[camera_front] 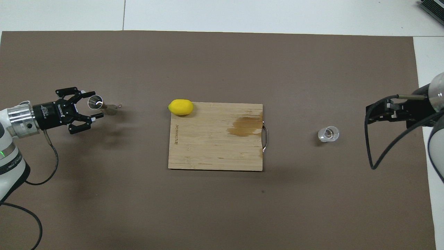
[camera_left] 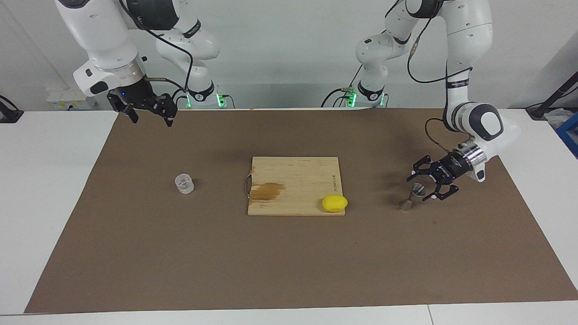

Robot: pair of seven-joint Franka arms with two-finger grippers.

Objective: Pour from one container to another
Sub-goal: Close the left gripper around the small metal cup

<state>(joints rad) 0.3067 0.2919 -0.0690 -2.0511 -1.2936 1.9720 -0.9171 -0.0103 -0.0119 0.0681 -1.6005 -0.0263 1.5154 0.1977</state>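
Robot lab, white walls, brown mat [camera_left: 289, 262], two arms

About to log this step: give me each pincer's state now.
Left pincer: open, fingers spread around the steel jigger, not closed on it.
Right pincer: open; raised, waiting, holding nothing.

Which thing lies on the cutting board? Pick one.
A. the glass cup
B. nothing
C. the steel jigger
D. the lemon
D: the lemon lies on a corner of the board; the cup and jigger stand off it on the brown mat.
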